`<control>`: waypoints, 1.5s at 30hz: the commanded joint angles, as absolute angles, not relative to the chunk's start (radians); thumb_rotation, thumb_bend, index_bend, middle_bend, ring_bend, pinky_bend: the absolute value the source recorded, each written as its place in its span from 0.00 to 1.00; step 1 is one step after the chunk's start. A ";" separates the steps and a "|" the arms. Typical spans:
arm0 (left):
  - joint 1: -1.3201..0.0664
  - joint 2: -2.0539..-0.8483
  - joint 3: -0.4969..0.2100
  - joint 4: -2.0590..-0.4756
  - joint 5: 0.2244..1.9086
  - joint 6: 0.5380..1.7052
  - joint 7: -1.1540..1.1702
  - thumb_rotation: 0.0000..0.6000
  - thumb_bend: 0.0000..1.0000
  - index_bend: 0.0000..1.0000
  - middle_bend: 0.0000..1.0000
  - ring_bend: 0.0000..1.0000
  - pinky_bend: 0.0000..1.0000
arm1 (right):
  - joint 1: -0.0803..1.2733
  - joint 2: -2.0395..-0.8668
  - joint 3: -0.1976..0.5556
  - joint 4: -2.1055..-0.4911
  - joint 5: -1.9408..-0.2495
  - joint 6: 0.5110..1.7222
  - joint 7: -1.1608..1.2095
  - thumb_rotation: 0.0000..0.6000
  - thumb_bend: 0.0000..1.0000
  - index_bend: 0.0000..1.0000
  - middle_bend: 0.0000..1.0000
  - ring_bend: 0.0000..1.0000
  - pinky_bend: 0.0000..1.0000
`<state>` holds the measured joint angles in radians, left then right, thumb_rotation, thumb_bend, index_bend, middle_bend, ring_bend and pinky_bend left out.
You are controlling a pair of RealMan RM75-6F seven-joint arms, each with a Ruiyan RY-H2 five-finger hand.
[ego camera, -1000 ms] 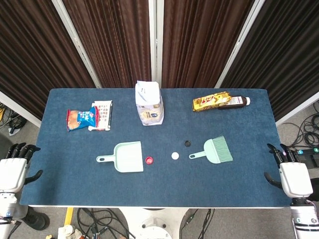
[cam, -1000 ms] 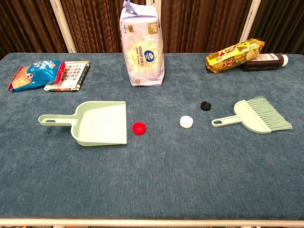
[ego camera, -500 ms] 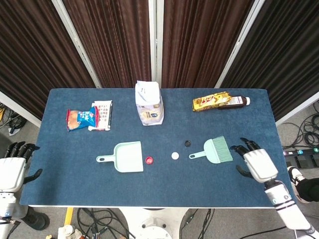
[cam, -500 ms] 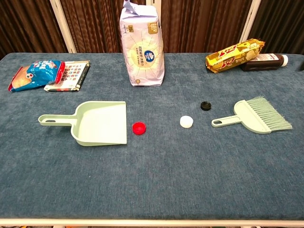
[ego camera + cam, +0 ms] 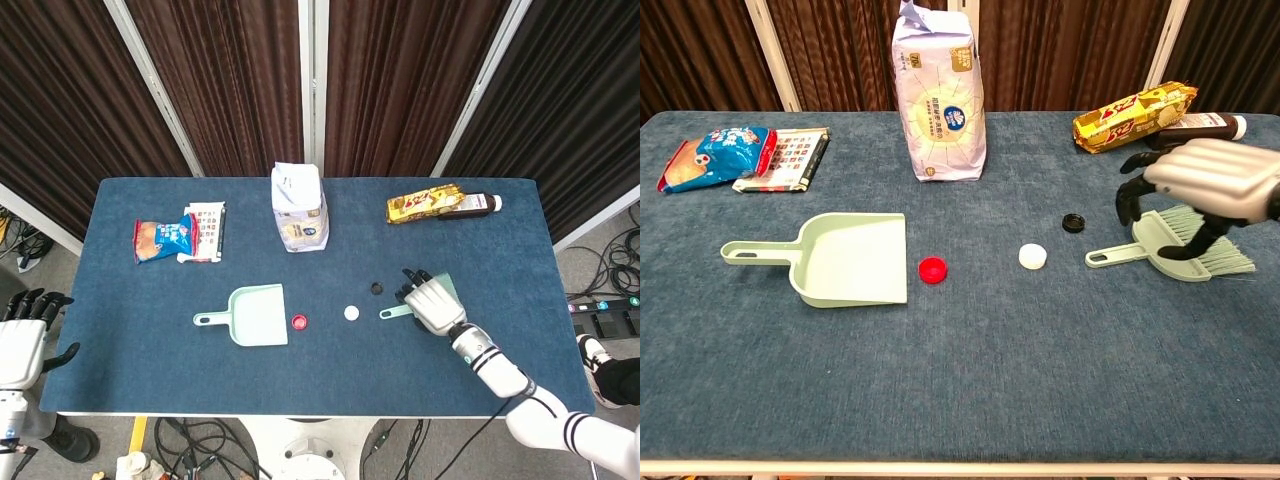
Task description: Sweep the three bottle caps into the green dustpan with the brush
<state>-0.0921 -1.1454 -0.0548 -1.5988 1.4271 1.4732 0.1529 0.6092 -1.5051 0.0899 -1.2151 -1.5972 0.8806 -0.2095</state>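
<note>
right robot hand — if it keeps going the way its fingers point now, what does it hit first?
Probably the black cap. The right robot hand hovers over the brush head, fingers aimed left across the table; the cap lies just beyond its fingertips. Height above the table is unclear, so it might pass over.

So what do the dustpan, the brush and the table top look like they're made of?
Dustpan: probably moulded plastic, pale green with a smooth, slightly glossy surface. Brush: the same plastic look in its handle and back, with fine, pale, likely synthetic bristles fanned out. Table top: dark blue fabric cover, matte, with a soft mottled nap.
</note>
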 commanded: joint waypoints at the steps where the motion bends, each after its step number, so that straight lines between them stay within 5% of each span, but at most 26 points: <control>1: -0.092 -1.146 -0.055 -1.598 1.421 1.468 0.150 1.00 0.17 0.27 0.23 0.13 0.13 | 0.622 -1.565 0.078 -1.154 -1.593 0.898 -0.237 1.00 0.15 0.43 0.41 0.11 0.23; 17: -0.101 -1.151 -0.056 -1.588 1.420 1.450 0.134 1.00 0.17 0.27 0.23 0.13 0.13 | 0.638 -1.660 0.060 -1.035 -1.552 0.918 -0.203 1.00 0.14 0.44 0.42 0.12 0.23; 31: -0.105 -1.156 -0.057 -1.575 1.421 1.442 0.118 1.00 0.17 0.27 0.23 0.13 0.13 | 0.650 -1.669 0.037 -1.031 -1.528 0.896 -0.195 1.00 0.31 0.45 0.43 0.13 0.23; 45: -0.107 -1.162 -0.054 -1.555 1.423 1.434 0.096 1.00 0.17 0.27 0.23 0.13 0.13 | 0.655 -1.679 0.023 -1.036 -1.515 0.896 -0.231 1.00 0.29 0.46 0.45 0.16 0.24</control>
<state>-0.1081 -1.1613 -0.0550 -1.5578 1.4224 1.4339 0.0994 0.6557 -1.6786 0.0229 -1.0361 -1.5156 0.8956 -0.2309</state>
